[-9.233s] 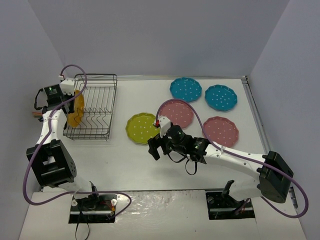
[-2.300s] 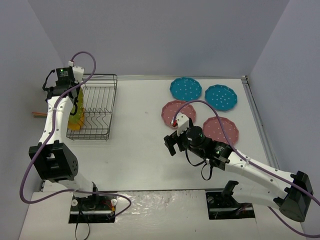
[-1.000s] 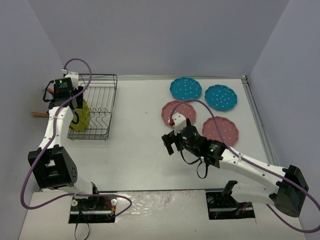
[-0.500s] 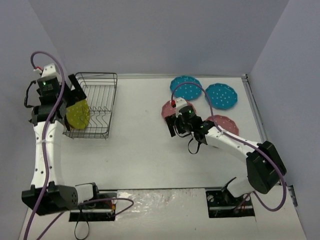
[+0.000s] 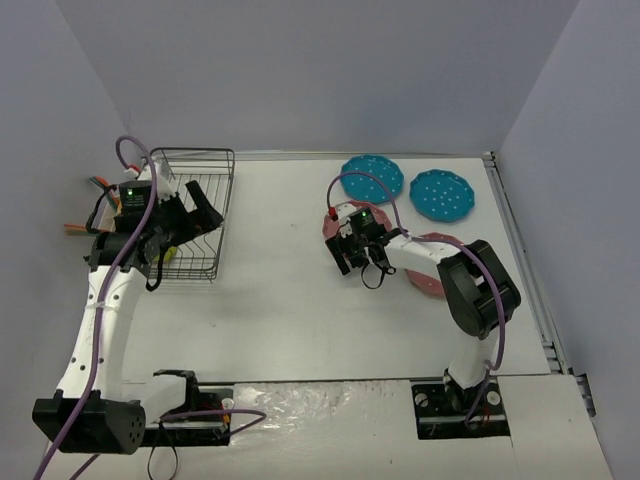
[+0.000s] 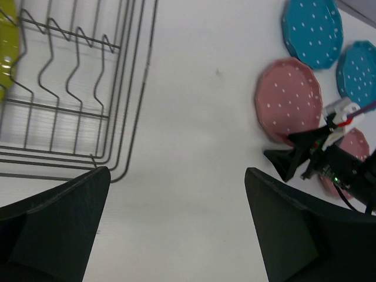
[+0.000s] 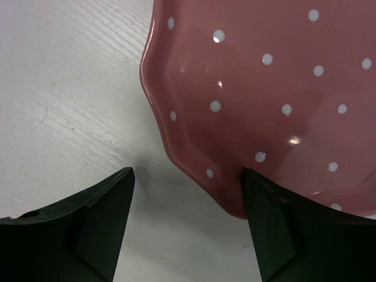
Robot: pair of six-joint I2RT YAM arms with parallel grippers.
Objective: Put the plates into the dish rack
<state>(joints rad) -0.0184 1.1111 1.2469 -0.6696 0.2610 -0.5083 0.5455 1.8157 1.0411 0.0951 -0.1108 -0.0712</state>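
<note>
The white table (image 5: 280, 300) carries a black wire rack (image 5: 215, 170) standing flat near its far left corner. Toward the far right lie four dotted plates, all face up: a teal plate (image 5: 372, 178) with a second teal plate (image 5: 442, 194) just beside it on the right. A pink plate (image 6: 289, 100) lies nearer than the first teal one, and a second pink plate (image 6: 352, 143) lies nearer than the other, partly hidden.

White table (image 5: 280, 310), pale lavender walls (image 5: 300, 70)
</note>
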